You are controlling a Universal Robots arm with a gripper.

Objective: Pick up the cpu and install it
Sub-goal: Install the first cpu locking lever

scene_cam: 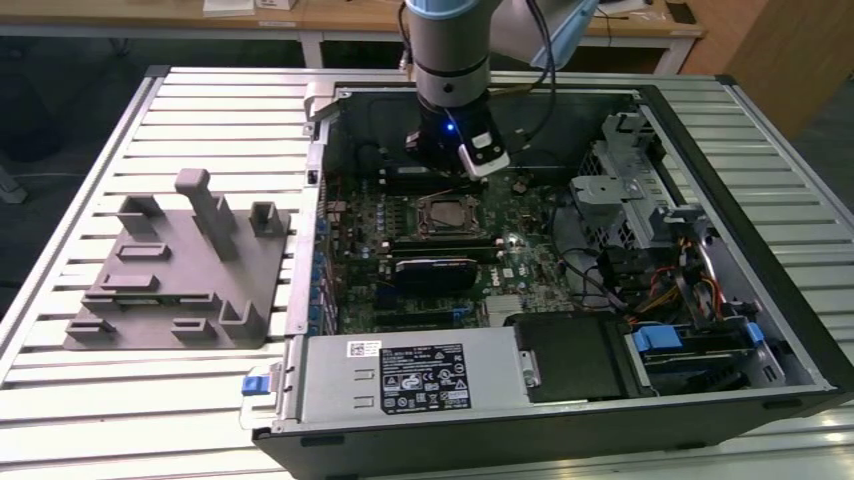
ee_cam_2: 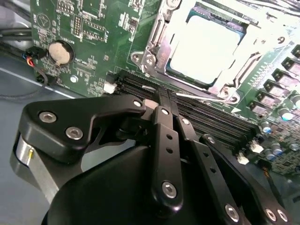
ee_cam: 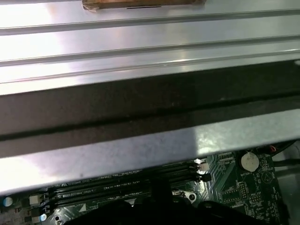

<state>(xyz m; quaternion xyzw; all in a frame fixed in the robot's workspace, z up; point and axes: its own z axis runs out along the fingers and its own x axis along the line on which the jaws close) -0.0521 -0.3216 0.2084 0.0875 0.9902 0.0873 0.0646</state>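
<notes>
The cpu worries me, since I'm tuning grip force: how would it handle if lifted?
The cpu looks flat and metal-topped, so probably stiff and possibly slippery. It sits low inside the socket frame, so the gripper likely finds little edge.

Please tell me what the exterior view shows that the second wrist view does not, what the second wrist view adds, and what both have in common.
The exterior view alone shows the grey plastic fixture on the slatted table, the open computer case, and the silver box with a black label.

The second wrist view alone shows the round coin battery and, close up, the black gripper above the memory slots.

Both show the green motherboard and the cpu sitting in its socket, pale and silver-grey.
</notes>
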